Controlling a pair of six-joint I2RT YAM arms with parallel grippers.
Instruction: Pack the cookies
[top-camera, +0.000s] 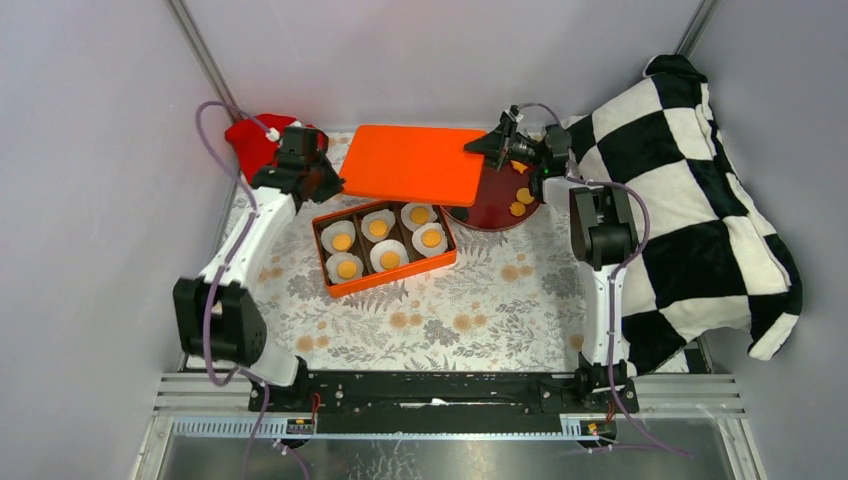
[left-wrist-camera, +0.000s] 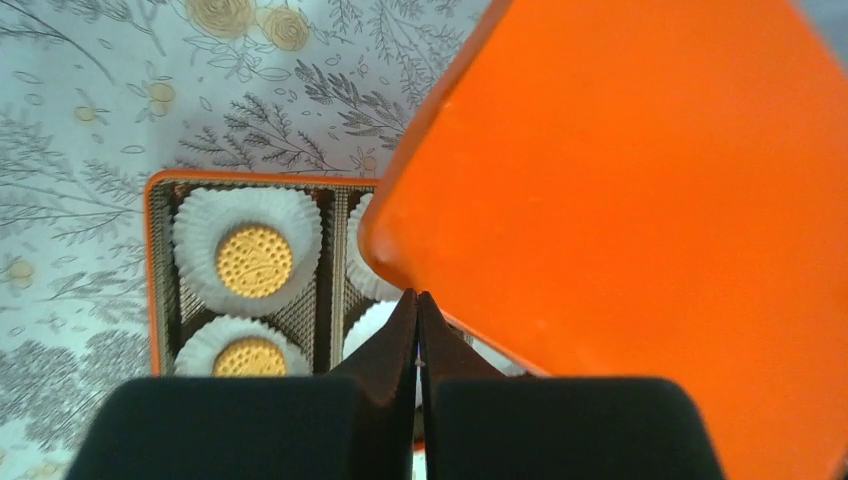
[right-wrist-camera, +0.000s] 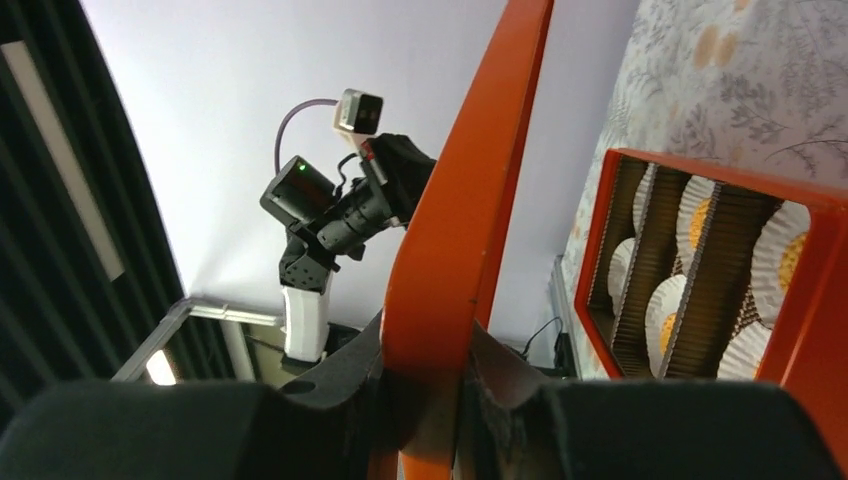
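Pale grey walls (top-camera: 430, 60) surround a counter (top-camera: 480, 300) covered with a cloth printed in grey leaves and orange flowers. Two white robot arms reach over it from the near edge.

Left of centre sits an open orange box (top-camera: 385, 285), split by dark corrugated dividers into three compartments side by side. Each compartment holds two white crinkled liners (left-wrist-camera: 195, 235), and a small round orange-yellow cookie lies flat in each. So six cookies (top-camera: 390, 259) are in the box.

A flat orange lid (top-camera: 415, 163) is held in the air just beyond the box, and its near edge overhangs the far row of cookies. The right pincer (right-wrist-camera: 432, 360) grips the lid's right edge, a finger pressed to each face of the rim. The left pincer (left-wrist-camera: 417, 312) is at the lid's left edge. Its fingers are squeezed almost together, with only a thin slit between them, and its tips touch the lid's rim. They pinch none of it.

Behind the lid's right end, a dark red plate (top-camera: 495, 210) carries a few loose cookies (top-camera: 523, 195). A black-and-white checked cushion (top-camera: 690, 200) fills the right side. A red cloth (top-camera: 250, 140) lies bunched at the far left.
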